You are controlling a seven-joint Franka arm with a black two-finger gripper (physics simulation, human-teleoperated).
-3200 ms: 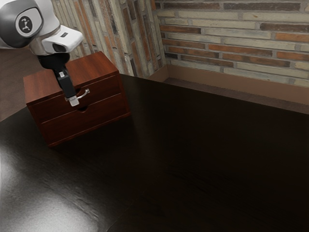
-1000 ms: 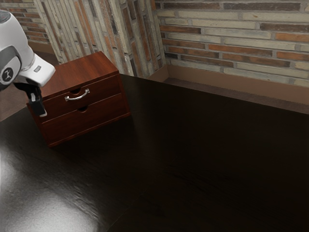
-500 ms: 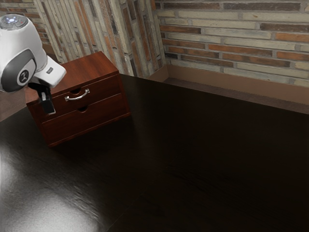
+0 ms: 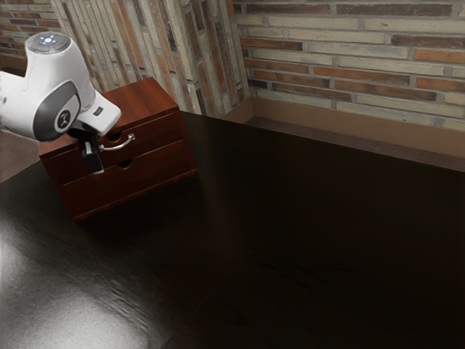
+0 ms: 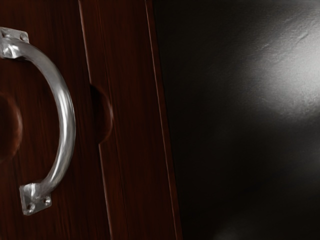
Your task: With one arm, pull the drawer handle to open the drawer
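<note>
White and grey, the arm's hand leaned down at the reddish-brown wooden chest, its black gripper just beside the curved silver metal handle on the chest's upper drawer; how far open it stood could not be told.

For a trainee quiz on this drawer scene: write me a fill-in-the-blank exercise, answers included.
The metal handle sits on the ___ drawer of the wooden cabinet. The cabinet has ___ drawers in all. The wall behind the table is built of ___.
Missing words: top; two; brick.
</note>
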